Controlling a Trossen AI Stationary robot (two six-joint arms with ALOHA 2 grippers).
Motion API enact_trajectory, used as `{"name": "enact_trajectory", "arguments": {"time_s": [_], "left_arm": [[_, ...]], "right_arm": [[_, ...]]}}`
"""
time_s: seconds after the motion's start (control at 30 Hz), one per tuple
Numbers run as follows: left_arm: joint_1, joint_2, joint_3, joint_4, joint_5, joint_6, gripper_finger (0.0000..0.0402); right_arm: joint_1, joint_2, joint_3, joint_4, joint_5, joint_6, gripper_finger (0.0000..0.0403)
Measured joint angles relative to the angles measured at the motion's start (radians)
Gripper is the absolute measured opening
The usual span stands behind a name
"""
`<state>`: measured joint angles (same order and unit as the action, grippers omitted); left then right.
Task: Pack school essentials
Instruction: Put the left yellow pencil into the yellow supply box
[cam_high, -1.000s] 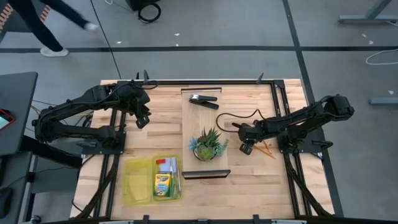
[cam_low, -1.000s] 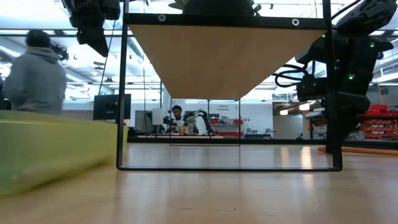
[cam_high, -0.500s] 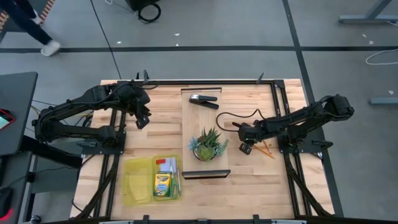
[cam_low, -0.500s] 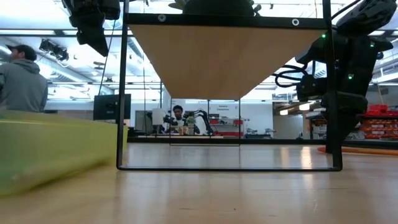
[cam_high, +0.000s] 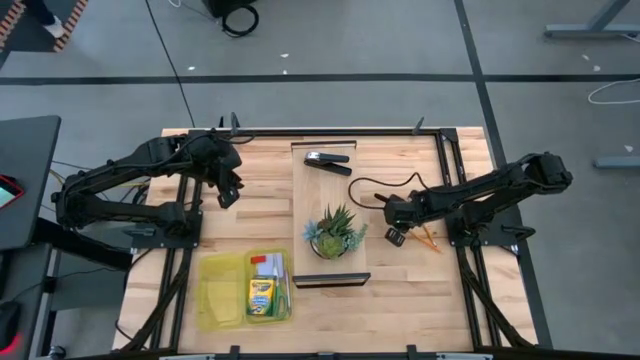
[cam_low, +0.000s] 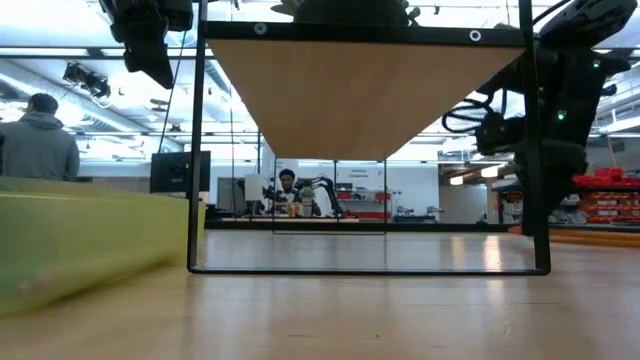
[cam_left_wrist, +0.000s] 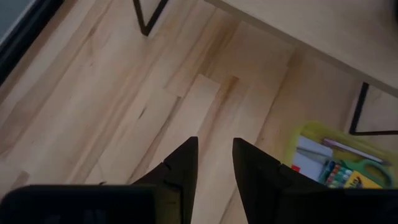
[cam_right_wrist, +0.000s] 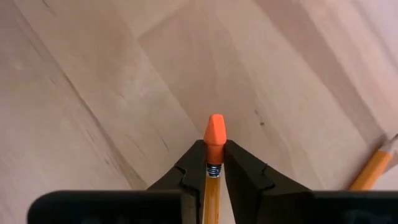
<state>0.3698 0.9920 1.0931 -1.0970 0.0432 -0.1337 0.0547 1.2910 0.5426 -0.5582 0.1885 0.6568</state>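
Note:
My right gripper (cam_high: 395, 237) hangs low over the table, right of the raised wooden shelf (cam_high: 312, 200), shut on an orange pencil (cam_right_wrist: 213, 149). More pencils (cam_high: 430, 238) lie on the table just right of it, one of them (cam_right_wrist: 373, 167) in the right wrist view. My left gripper (cam_high: 228, 192) hovers high over the far left of the table, fingers slightly apart, nothing between them (cam_left_wrist: 215, 163). A yellow-green tray (cam_high: 215, 290) at the near left holds the crayon box (cam_high: 261, 297), green-handled scissors (cam_left_wrist: 367, 169), a pale note pad (cam_left_wrist: 309, 151) and a tiny red piece (cam_left_wrist: 296, 168). My right gripper pinches the pencil between its two fingers at the metal band just behind the eraser (cam_right_wrist: 213, 169). The fingers slant steeply down from above and the pencil lies crosswise to them. The orange eraser end (cam_right_wrist: 214, 132) sticks out sideways from between the fingers; whether it touches the table I cannot tell.
The shelf on a black metal frame (cam_low: 370, 268) spans the table's middle, carrying a spiky green potted plant (cam_high: 335, 235) and a black stapler (cam_high: 328, 160). Bare wood lies between the shelf and each arm. A person (cam_low: 38, 140) stands in the room beyond.

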Motion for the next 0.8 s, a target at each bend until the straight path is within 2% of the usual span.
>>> {"name": "enact_trajectory", "arguments": {"time_s": [0.2, 0.37, 0.67, 0.8], "left_arm": [[0.0, 0.0, 0.0, 0.001, 0.058, 0.0, 0.0107], [-0.001, 0.0, 0.0, 0.049, 0.143, 0.0, 0.0114], [-0.005, 0.0, 0.0, 0.207, 0.146, 0.04, 0.0146], [-0.005, 0.001, 0.0, 0.293, 0.146, 0.015, 0.0159]], "right_arm": [[0.0, -0.075, 0.03, -0.046, 0.036, 0.025, 0.0057], [-0.001, -0.109, 0.118, -0.14, 0.149, 0.021, 0.0057], [-0.02, -0.115, 0.276, -0.211, 0.248, -0.009, 0.0057], [-0.043, -0.115, 0.369, -0.21, 0.279, -0.085, 0.0057]]}}
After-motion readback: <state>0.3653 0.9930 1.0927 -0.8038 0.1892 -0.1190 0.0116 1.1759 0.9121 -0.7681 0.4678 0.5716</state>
